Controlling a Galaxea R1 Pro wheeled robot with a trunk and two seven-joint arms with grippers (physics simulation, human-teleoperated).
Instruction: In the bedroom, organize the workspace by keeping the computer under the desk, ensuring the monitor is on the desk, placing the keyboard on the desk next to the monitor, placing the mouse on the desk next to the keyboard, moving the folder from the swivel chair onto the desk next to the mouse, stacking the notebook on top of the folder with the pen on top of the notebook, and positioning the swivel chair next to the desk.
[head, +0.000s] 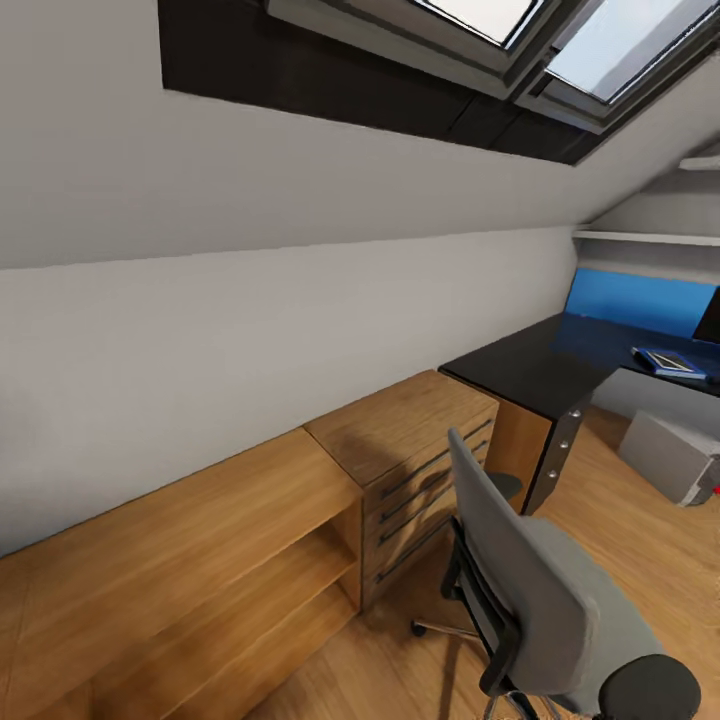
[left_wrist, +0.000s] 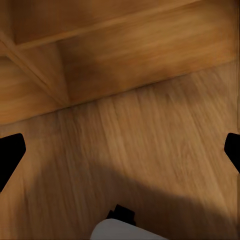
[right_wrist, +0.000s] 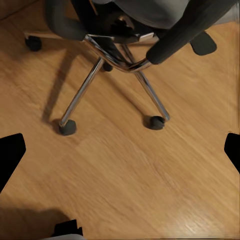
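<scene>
Nearby, grey swivel chair (head: 560, 590), chrome-based.

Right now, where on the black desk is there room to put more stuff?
The near end of the desk, above the drawer knobs, is bare. The dresser top beside it is bare too. It gets crowded at the far right, where the blue folder lies with something dark on it.

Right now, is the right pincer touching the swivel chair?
Apart. The right wrist view shows bare wood floor between the right pincer fingertips at the frame edges and the swivel chair castors and chrome base.
</scene>
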